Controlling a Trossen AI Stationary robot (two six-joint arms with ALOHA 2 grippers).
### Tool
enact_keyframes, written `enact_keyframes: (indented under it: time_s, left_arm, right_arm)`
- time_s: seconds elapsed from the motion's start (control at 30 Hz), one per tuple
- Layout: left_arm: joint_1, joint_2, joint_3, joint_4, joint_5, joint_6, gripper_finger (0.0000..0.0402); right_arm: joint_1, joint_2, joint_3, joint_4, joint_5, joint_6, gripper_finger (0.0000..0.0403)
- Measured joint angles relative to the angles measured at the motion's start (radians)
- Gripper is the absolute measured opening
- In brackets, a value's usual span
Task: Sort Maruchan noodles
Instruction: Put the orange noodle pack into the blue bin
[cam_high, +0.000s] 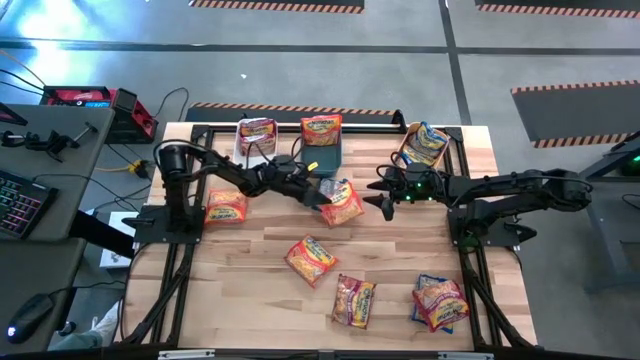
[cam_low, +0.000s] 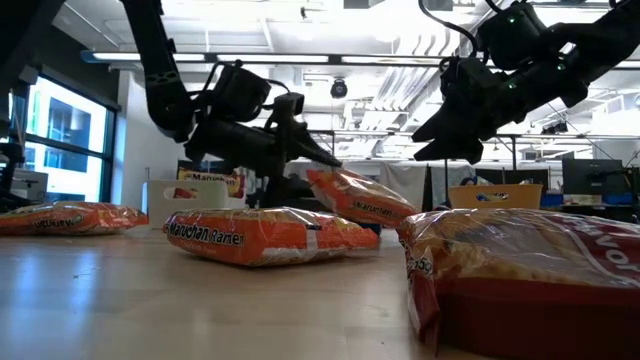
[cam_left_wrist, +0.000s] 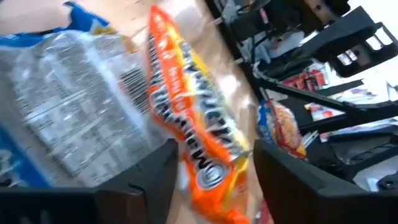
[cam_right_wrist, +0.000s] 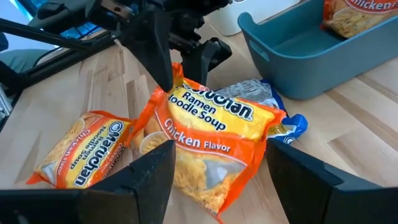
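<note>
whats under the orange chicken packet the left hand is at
A blue-and-yellow packet lies beneath the orange chicken packet, its blue edge and clear printed back poking out. The left hand straddles the orange packet's top edge. How far the blue packet extends underneath is covered.

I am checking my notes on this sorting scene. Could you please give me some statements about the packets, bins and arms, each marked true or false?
1. The left gripper has its fingers around an orange noodle packet. True.
2. The teal bin holds no packet. False: one orange packet lies in it.
3. The right gripper carries a blue packet. False: its fingers are open and hold nothing.
4. A blue-and-yellow packet lies under the held orange packet. True.
5. All packets are already in bins. False: several still lie on the wooden table.
</note>
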Motion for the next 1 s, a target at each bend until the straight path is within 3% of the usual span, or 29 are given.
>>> enact_keyframes:
  time_s: [0.37, 0.57, 0.77, 0.87, 1.0]
  left_arm:
    - [0.011, -0.003, -0.001, -0.019, 0.0, 0.165, 0.001]
    - [0.011, -0.056, -0.001, -0.023, 0.011, 0.286, 0.0002]
    - [0.011, -0.184, -0.001, -0.053, 0.053, 0.483, 0.0001]
    - [0.014, -0.259, 0.018, -0.19, 0.057, 0.619, 0.0]
    - [0.016, -0.342, 0.094, -0.446, 0.056, 0.826, 0.0]
  right_arm:
    - [0.0, 0.0, 0.0, -0.001, 0.031, -0.004, 0.0236]
    - [0.0, 0.0, 0.0, -0.002, 0.031, -0.012, 0.0236]
    - [0.0, 0.0, 0.0, -0.014, -0.001, -0.035, 0.0236]
    - [0.0, 0.0, 0.026, -0.05, -0.008, -0.076, 0.0236]
    - [0.001, 0.0, 0.167, -0.212, -0.01, -0.236, 0.0241]
